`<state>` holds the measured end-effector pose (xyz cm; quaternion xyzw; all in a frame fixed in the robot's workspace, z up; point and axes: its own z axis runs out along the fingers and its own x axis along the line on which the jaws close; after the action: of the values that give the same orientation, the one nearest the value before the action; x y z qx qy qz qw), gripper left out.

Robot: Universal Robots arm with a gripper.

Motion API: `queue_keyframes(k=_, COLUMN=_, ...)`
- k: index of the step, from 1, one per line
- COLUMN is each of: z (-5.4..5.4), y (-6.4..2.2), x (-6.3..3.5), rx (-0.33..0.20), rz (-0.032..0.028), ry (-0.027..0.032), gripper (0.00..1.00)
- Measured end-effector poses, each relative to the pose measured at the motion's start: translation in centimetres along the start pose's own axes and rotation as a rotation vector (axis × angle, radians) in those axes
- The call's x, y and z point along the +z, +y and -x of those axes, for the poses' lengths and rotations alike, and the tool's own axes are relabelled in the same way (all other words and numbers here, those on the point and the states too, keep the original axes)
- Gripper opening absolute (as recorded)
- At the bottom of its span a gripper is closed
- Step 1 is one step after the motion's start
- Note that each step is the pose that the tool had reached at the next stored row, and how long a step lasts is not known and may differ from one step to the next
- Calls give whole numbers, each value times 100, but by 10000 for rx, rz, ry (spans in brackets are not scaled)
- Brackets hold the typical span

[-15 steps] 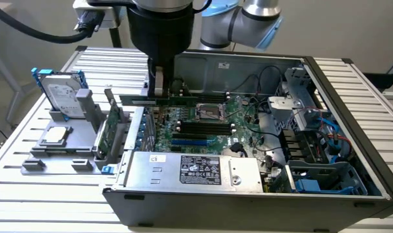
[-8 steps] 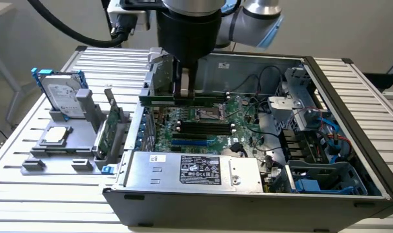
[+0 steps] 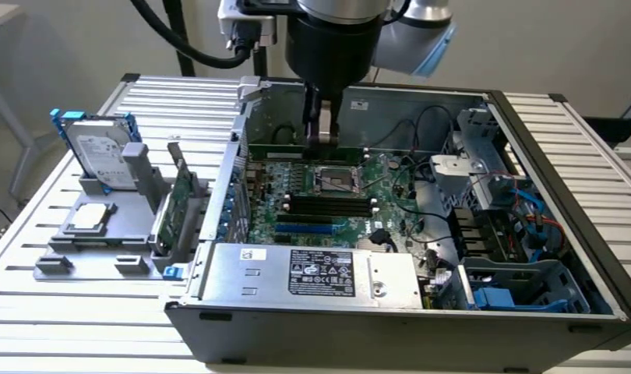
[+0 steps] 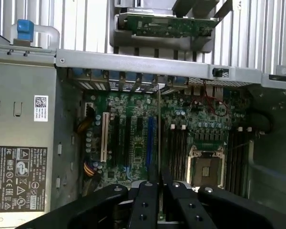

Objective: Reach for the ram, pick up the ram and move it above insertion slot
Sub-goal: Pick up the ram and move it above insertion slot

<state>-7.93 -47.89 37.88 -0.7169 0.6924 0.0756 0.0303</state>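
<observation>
Gripping the ram (image 3: pixel 297 148), tool (image 3: pixel 323 140)

An open computer case (image 3: pixel 565 234) is seen lying on a slatted metal table (image 3: pixel 45 312), with the motherboard (image 3: pixel 326 202) exposed and the power supply (image 3: pixel 315 273) mounted at the near wall. The gripper (image 3: pixel 321 140) is positioned inside the case above the board's far edge, where the ram (image 3: pixel 279 150), a thin green stick held level, is clamped between the fingers, well apart from the black insertion slot (image 3: pixel 326 204) lying just nearer than the square processor socket (image 3: pixel 336 179). At the exterior view's left, a hard drive (image 3: pixel 100 152) with blue rails and a green card (image 3: pixel 175 206) are held upright in a grey fixture (image 3: pixel 87 257) on the table.
</observation>
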Motion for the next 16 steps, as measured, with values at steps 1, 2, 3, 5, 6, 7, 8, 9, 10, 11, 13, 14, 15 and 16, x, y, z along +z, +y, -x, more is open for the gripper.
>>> queue_keyframes(k=1, z=40, y=-22, x=15, rx=1, rz=0, ry=1, gripper=14)
queue_keyframes(k=2, z=79, y=-45, x=29, rx=0, rz=0, ry=3, gripper=14)
queue_keyframes(k=3, z=117, y=-67, x=43, rx=0, rz=0, ry=4, gripper=14)
queue_keyframes(k=5, z=199, y=-113, x=74, rx=0, rz=0, ry=6, gripper=14)
queue_keyframes(k=6, z=239, y=-134, x=89, rx=1, rz=0, ry=9, gripper=14)
queue_keyframes(k=7, z=280, y=-155, x=104, rx=0, rz=0, ry=10, gripper=14)
queue_keyframes(k=8, z=321, y=-173, x=118, rx=1, rz=1, ry=16, gripper=14)
queue_keyframes(k=9, z=364, y=-191, x=133, rx=0, rz=0, ry=19, gripper=14)
queue_keyframes(k=10, z=407, y=-208, x=147, rx=0, rz=1, ry=25, gripper=14)
queue_keyframes(k=11, z=450, y=-224, x=162, rx=1, rz=1, ry=31, gripper=14)
queue_keyframes(k=13, z=536, y=-256, x=193, rx=2, rz=1, ry=49, gripper=14)
queue_keyframes(k=14, z=576, y=-271, x=208, rx=3, rz=2, ry=58, gripper=14)
queue_keyframes(k=15, z=613, y=-285, x=223, rx=4, rz=2, ry=68, gripper=14)
queue_keyframes(k=16, z=645, y=-298, x=238, rx=4, rz=2, ry=75, gripper=14)
